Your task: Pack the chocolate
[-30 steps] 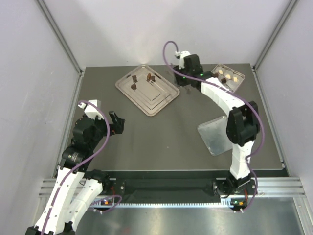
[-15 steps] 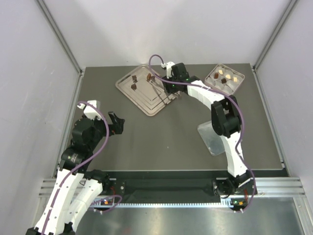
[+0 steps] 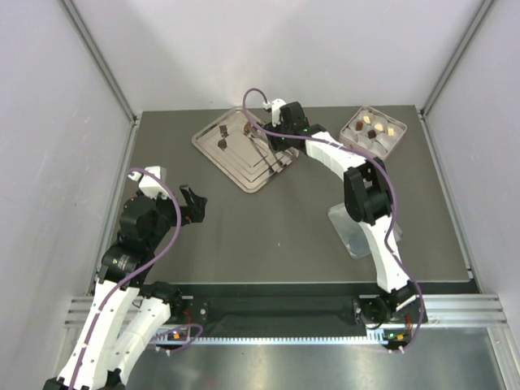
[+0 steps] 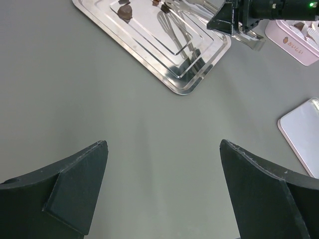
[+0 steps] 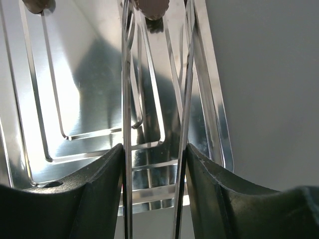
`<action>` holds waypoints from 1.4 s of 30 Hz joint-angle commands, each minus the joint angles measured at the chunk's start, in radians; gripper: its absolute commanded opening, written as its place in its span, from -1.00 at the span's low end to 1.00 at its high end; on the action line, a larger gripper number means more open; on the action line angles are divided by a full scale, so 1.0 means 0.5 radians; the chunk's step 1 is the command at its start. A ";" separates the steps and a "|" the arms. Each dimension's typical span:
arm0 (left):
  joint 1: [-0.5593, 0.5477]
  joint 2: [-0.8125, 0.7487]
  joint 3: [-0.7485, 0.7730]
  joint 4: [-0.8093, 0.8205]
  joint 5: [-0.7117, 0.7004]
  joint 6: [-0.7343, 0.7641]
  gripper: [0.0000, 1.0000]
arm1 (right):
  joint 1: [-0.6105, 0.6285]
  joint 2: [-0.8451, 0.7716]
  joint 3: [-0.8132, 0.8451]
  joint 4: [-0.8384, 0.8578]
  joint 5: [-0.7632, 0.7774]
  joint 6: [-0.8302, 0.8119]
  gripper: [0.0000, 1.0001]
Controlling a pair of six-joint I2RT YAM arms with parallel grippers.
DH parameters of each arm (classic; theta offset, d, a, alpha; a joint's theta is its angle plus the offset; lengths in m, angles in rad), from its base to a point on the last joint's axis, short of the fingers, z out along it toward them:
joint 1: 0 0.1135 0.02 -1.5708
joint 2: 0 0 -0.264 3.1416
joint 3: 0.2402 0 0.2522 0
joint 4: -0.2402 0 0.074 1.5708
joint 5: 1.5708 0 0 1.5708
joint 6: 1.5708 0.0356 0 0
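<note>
Left gripper jaws spread wide over grey table; stepped rectangular steel tray carries a few dark brown chocolate pieces; right gripper clamps thin metal tongs above it; pink box, gold print unreadable, holds brown and cream pieces.

Open table between left claw and steel tray.

Right wrist view: chocolate piece cut off at top edge, contact with tongs unclear. Left wrist view: pink box cropped.
</note>
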 commanded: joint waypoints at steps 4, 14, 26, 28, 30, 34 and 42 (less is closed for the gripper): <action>0.014 -0.023 0.008 0.121 0.021 0.011 0.98 | 0.051 0.054 0.169 0.039 -0.020 -0.027 -0.02; 0.017 -0.026 0.008 0.124 0.079 0.011 0.98 | 0.060 0.106 0.194 0.024 -0.007 -0.033 -0.10; 0.027 -0.026 0.008 0.124 0.085 0.011 0.98 | 0.076 0.140 0.261 -0.004 -0.001 -0.049 -0.30; 0.027 -0.023 0.008 0.124 0.085 0.011 0.98 | 0.076 0.109 0.243 -0.001 -0.001 -0.046 -0.31; 0.027 -0.020 0.005 0.124 0.079 0.011 0.98 | 0.079 0.051 0.194 0.002 0.017 -0.036 -0.32; 0.027 -0.004 0.005 0.118 0.073 0.008 0.98 | 0.079 -0.118 0.019 0.063 0.051 -0.015 -0.35; 0.027 0.008 0.005 0.111 0.067 0.005 0.98 | 0.070 -0.636 -0.514 0.159 0.152 0.062 -0.39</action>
